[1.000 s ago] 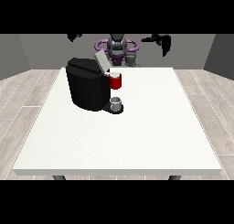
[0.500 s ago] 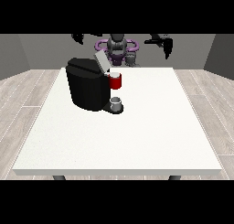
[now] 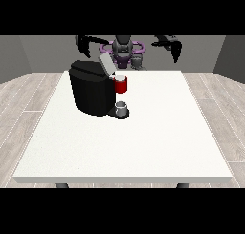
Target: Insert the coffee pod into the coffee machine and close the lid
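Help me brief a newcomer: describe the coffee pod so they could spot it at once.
Find the white table, then the black coffee machine on its far left part. The pod is the small red, white-topped cylinder at the machine's front, under the raised lid; the grey cup sits on the machine's base.

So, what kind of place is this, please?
Probably a plain test room rather than a kitchen: one large white table, a wood-plank floor and bare grey walls. Only a black coffee machine, lid up, with a small grey cup and the red pod, stands on it.
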Controlling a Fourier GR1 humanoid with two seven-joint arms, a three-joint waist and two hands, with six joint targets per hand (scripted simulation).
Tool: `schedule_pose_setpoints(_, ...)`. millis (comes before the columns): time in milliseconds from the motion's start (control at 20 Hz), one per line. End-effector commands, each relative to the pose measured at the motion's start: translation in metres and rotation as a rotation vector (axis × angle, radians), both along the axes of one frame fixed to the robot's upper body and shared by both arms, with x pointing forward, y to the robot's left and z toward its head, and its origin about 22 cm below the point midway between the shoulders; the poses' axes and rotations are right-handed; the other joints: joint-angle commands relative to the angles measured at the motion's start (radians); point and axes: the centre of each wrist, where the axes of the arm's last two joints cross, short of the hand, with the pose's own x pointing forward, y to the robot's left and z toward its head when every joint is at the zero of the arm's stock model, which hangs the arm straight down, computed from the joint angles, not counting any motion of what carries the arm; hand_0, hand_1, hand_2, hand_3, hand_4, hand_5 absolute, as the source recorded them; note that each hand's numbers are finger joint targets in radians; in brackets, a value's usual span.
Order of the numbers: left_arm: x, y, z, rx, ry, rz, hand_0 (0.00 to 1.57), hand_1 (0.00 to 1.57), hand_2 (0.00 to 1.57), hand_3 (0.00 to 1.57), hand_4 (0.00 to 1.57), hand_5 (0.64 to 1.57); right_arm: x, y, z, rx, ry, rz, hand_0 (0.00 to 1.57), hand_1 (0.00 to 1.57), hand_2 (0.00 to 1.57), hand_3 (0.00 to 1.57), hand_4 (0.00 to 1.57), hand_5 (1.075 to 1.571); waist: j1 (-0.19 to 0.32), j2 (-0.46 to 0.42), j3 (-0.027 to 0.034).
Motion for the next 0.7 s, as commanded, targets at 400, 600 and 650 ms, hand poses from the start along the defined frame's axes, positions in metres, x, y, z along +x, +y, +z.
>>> schedule_pose_setpoints(400, -0.015, 0.023, 0.033, 0.031, -0.057, 0.030, 0.00, 0.00, 0.00, 0.00, 0.00, 1.571, 0.025, 0.015, -0.006, -0.036, 0.014, 0.047, 0.00, 0.00, 0.00, 0.00, 0.00, 1.571, -0.019, 0.074, -0.0001)
schedule_pose_setpoints(600, -0.030, 0.002, 0.005, 0.026, -0.086, 0.079, 0.00, 0.00, 0.00, 0.00, 0.00, 1.571, 0.039, 0.027, 0.019, -0.058, -0.035, 0.071, 0.00, 0.00, 0.00, 0.00, 0.00, 1.571, -0.043, 0.104, -0.0003)
schedule_pose_setpoints(650, -0.017, 0.009, 0.025, 0.017, -0.096, 0.078, 0.00, 0.00, 0.00, 0.00, 0.00, 1.571, 0.039, 0.043, 0.014, -0.059, -0.063, 0.093, 0.00, 0.00, 0.00, 0.00, 0.00, 1.571, -0.047, 0.114, -0.0002)
